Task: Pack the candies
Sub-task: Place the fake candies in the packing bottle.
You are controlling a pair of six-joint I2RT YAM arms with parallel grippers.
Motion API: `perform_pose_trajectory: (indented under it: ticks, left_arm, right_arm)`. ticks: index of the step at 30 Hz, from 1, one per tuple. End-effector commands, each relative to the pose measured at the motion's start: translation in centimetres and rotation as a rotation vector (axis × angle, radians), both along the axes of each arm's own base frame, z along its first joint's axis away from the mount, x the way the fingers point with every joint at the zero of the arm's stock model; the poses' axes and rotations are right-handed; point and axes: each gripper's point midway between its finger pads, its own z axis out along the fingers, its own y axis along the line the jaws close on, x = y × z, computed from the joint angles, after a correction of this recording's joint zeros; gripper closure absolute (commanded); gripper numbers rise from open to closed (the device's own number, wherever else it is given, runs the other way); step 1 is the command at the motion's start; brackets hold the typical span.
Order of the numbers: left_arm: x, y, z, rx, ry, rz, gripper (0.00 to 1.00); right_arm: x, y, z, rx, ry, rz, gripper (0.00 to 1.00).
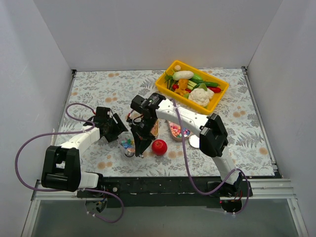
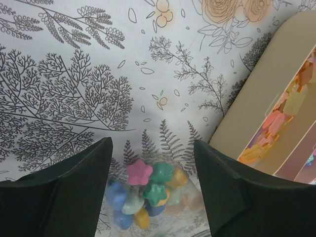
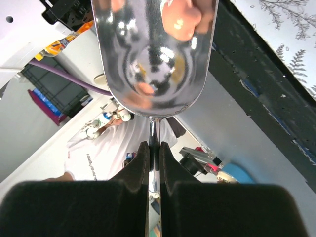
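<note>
A clear container point(image 2: 148, 185) holds flower-shaped candies point(image 2: 139, 172), pink, green, blue and yellow; it also shows in the top view point(image 1: 127, 144). My left gripper point(image 2: 152, 143) point(image 1: 120, 134) is open, one finger on each side of the container. A beige tray point(image 2: 256, 98) point(image 1: 175, 132) holds more candies point(image 2: 291, 103), orange and pale yellow. My right gripper point(image 3: 154, 145) point(image 1: 142, 140) is shut on the handle of a metal scoop point(image 3: 153, 59). The scoop bowl carries an orange candy point(image 3: 181, 17) and sits by the container in the top view point(image 1: 132, 152).
A glossy red ball point(image 1: 159, 146) lies just right of the scoop. A yellow bin point(image 1: 217, 98) of toy vegetables stands at the back right. The table's black front edge point(image 1: 173, 185) is close in front of the scoop. White walls enclose three sides.
</note>
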Motion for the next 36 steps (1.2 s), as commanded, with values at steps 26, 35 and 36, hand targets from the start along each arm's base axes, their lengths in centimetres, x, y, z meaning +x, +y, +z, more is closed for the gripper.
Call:
perform_pose_trajectory:
  ticks: [26, 35, 36]
  left_arm:
    - [3.3, 1.4, 3.0, 0.092, -0.053, 0.059, 0.21]
    - [5.4, 2.1, 5.8, 0.127, -0.122, 0.093, 0.02]
    - [5.5, 2.1, 5.9, 0.130, -0.125, 0.094, 0.02]
  right_arm:
    - [2.4, 0.0, 6.1, 0.169, 0.001, -0.107, 0.99]
    - [6.8, -4.9, 7.8, 0.066, -0.402, -0.221, 0.99]
    - [7.7, -6.0, 7.6, 0.041, -0.433, -0.249, 0.99]
